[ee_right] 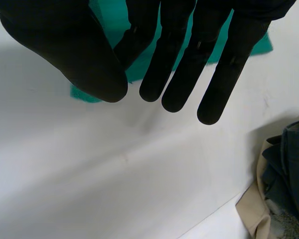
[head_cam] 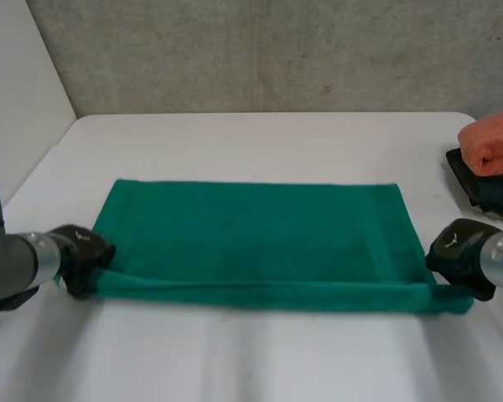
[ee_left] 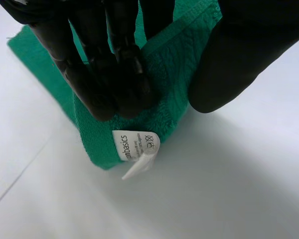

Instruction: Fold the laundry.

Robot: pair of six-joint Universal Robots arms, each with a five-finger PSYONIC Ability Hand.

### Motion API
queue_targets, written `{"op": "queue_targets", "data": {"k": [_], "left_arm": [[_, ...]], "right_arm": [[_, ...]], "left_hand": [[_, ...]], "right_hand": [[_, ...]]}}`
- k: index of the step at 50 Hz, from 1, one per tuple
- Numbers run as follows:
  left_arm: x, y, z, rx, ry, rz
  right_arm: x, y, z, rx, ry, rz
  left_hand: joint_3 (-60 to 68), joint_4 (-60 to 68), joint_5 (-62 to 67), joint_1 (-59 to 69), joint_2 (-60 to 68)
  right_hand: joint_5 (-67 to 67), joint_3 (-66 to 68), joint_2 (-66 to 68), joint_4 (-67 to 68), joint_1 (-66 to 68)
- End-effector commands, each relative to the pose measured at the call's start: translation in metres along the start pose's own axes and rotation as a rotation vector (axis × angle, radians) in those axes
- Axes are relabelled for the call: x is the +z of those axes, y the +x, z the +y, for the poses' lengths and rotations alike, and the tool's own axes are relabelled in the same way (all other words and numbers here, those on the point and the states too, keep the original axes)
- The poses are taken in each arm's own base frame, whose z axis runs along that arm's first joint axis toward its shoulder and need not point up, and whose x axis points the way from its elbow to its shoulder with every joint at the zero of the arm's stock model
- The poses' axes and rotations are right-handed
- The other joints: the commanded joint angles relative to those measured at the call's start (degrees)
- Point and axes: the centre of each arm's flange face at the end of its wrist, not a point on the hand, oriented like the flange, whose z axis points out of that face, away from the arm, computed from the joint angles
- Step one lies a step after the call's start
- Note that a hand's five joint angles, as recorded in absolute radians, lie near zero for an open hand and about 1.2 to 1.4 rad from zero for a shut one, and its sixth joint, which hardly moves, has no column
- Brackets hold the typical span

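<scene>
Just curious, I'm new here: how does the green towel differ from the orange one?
The green towel lies spread out on the table; the orange towel is folded into a thick bundle. The green one rests on the bare tabletop, the orange one on a dark pile. The left hand and right hand are at the green towel's near corners; no hand is near the orange one. Both are soft cloth.

Orange towel half beyond the head view's edge, label small print illegible.
</scene>
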Motion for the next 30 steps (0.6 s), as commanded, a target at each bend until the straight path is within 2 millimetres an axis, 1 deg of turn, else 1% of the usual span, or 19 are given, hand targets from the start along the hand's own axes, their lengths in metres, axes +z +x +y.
{"op": "queue_targets", "data": {"k": [1,5,6,9,10,13,14,17,18,23,26,29,30], "left_arm": [[0.016,0.001,-0.017,0.074,0.085,-0.013],[0.026,-0.009,-0.042,0.051,0.168,-0.073],[0.031,-0.015,-0.053,0.041,0.208,-0.102],[0.038,-0.021,-0.07,0.033,0.269,-0.139],[0.045,-0.024,-0.08,0.031,0.301,-0.161],[0.058,-0.025,-0.09,0.037,0.323,-0.185],[0.068,-0.026,-0.094,0.047,0.326,-0.203],[0.084,-0.027,-0.097,0.062,0.318,-0.231],[0.092,-0.03,-0.1,0.07,0.316,-0.258],[0.112,-0.038,-0.108,0.085,0.327,-0.319],[0.121,-0.037,-0.115,0.105,0.358,-0.335],[0.126,-0.035,-0.121,0.119,0.384,-0.345],[0.13,-0.035,-0.124,0.125,0.397,-0.353]], "right_arm": [[0.017,-0.002,-0.016,0.049,0.089,0.09],[0.039,0.009,-0.026,0.082,0.139,0.196],[0.048,0.014,-0.03,0.098,0.15,0.234],[0.063,0.022,-0.035,0.126,0.164,0.298],[0.071,0.027,-0.037,0.142,0.171,0.336],[0.084,0.033,-0.041,0.159,0.181,0.389],[0.091,0.037,-0.044,0.166,0.193,0.422],[0.101,0.042,-0.049,0.167,0.216,0.465],[0.107,0.045,-0.052,0.166,0.233,0.494],[0.121,0.055,-0.064,0.159,0.301,0.588],[0.129,0.061,-0.072,0.149,0.339,0.648],[0.135,0.065,-0.078,0.134,0.359,0.686],[0.14,0.065,-0.08,0.12,0.361,0.704]], "left_hand": [[11.86,11.48,13.89,12.63,11.44],[11.86,11.48,13.89,12.63,11.44],[11.86,11.48,13.89,12.63,11.44],[11.86,11.48,13.89,12.63,11.44],[11.86,11.48,13.89,12.63,11.44],[11.86,11.48,13.89,12.63,11.44],[11.86,11.48,13.89,12.63,11.44],[11.86,11.48,13.89,12.63,11.44],[11.86,11.48,13.89,12.63,11.44],[11.86,11.48,13.89,12.63,11.44],[11.05,10.66,13.08,11.81,10.62],[8.69,8.31,10.73,9.46,8.27],[8.02,7.63,10.05,8.79,7.6]], "right_hand": [[11.33,11.88,13.0,11.3,15.12],[11.33,11.88,13.0,11.3,15.12],[11.33,11.88,13.0,11.3,15.12],[11.33,11.88,13.0,11.3,15.12],[11.33,11.88,13.0,11.3,15.12],[11.33,11.88,13.0,11.3,15.12],[11.33,11.88,13.0,11.3,15.12],[11.33,11.88,13.0,11.3,15.12],[11.33,11.88,13.0,11.3,15.12],[11.33,11.88,13.0,11.3,15.12],[11.33,11.88,13.0,11.3,15.12],[11.33,11.88,13.0,11.3,15.12],[11.33,11.88,13.0,11.3,15.12]]}}
